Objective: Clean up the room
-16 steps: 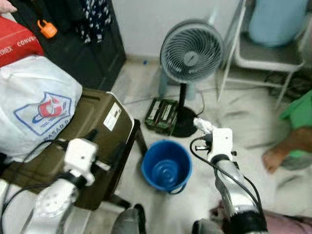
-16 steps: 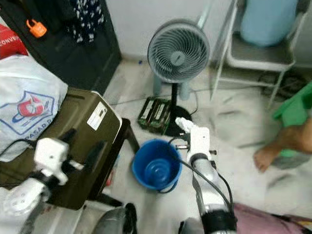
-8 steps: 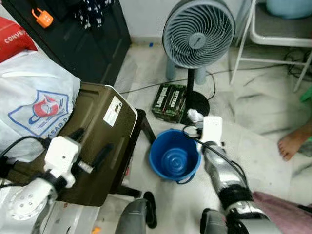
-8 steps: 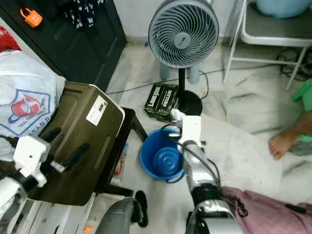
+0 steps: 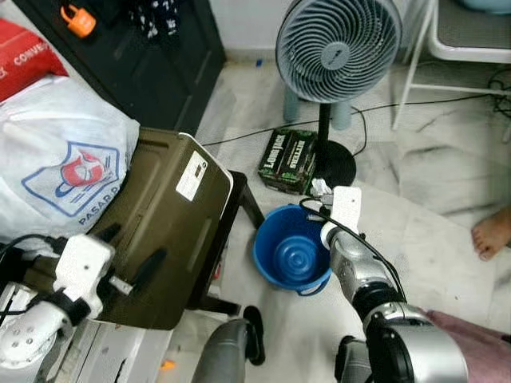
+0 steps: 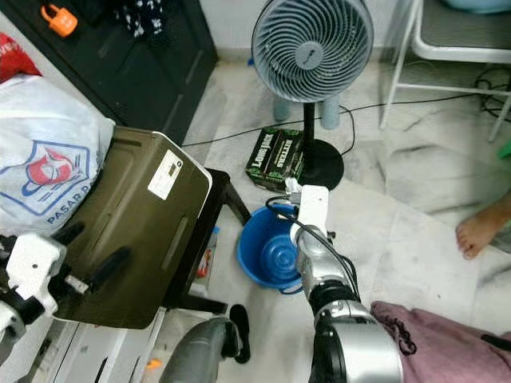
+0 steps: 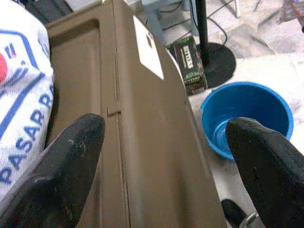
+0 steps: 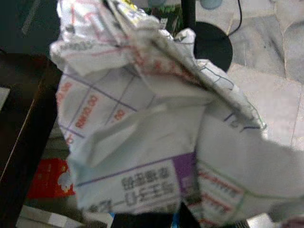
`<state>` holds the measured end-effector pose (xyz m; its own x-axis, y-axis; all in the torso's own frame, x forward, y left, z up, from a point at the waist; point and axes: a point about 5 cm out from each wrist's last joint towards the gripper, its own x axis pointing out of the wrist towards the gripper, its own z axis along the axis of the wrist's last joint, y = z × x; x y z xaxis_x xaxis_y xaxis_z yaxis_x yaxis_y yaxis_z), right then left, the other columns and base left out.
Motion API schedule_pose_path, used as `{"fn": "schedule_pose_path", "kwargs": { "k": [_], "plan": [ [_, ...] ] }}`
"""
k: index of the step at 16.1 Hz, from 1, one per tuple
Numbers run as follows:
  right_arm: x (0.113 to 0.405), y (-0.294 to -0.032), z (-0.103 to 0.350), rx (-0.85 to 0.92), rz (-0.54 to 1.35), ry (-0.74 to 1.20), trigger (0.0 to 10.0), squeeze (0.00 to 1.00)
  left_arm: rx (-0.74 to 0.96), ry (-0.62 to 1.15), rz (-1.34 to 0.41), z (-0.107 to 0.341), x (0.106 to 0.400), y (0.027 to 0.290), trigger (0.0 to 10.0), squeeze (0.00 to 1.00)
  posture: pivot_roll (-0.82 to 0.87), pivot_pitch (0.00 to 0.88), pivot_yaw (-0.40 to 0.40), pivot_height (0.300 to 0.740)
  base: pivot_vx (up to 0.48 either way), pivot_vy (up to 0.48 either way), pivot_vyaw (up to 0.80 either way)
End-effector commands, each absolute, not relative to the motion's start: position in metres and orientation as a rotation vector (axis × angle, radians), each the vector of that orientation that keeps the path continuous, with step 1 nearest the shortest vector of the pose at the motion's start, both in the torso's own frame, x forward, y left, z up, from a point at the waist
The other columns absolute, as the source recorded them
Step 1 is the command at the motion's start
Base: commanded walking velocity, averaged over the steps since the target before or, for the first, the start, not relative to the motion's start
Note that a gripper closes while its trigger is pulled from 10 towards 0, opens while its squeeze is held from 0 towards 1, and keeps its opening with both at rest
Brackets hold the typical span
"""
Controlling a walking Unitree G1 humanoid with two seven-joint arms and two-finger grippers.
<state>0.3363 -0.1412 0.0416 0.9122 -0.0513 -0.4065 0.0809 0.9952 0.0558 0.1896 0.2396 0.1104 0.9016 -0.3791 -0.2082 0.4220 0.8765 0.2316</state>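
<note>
Now right tool (image 5: 322, 191) with crumpled paper (image 8: 156, 118) above bucket (image 5: 292, 249)

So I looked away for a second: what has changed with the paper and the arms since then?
The right claw, still shut on the crumpled paper, has come in from beside the blue bucket to hover at its far rim. The camera tilted downward too. The left claw stays open over the olive case; bucket and fan have not moved.

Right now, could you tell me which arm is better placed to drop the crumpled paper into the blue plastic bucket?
The right: its gripper holds the crumpled printed paper at the round blue plastic bucket's far rim. The left gripper hangs open over the brown case.
</note>
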Motion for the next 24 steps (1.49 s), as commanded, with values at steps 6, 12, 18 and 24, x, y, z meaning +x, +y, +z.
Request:
{"fn": "schedule_pose_path", "kwargs": {
  "k": [6, 12, 18, 24],
  "plan": [
    [0.330, -0.135, 0.030, 0.149, -0.096, 0.477, 10.0, 0.00, 0.299, 0.255, -0.382, 0.072, 0.179, 0.278, 10.0, 0.00, 0.38, 0.325, 0.273, 0.740, 0.000, 0.000, 0.00],
    [0.342, -0.121, 0.049, 0.212, -0.031, 0.374, 10.0, 0.00, 0.315, 0.210, -0.401, 0.079, 0.179, 0.277, 10.0, 0.00, 0.38, 0.334, 0.277, 0.740, 0.000, 0.000, 0.00],
    [0.339, -0.088, 0.049, 0.240, 0.081, 0.364, 10.0, 0.00, 0.314, 0.209, -0.404, 0.079, 0.179, 0.277, 10.0, 0.00, 0.38, 0.337, 0.276, 0.740, 0.000, 0.000, 0.00],
    [0.339, -0.093, 0.050, 0.250, 0.077, 0.354, 10.0, 1.00, 0.308, 0.207, -0.403, 0.077, 0.179, 0.276, 10.0, 0.00, 0.38, 0.340, 0.273, 0.740, 0.000, 0.000, 0.00]
  ]
}}
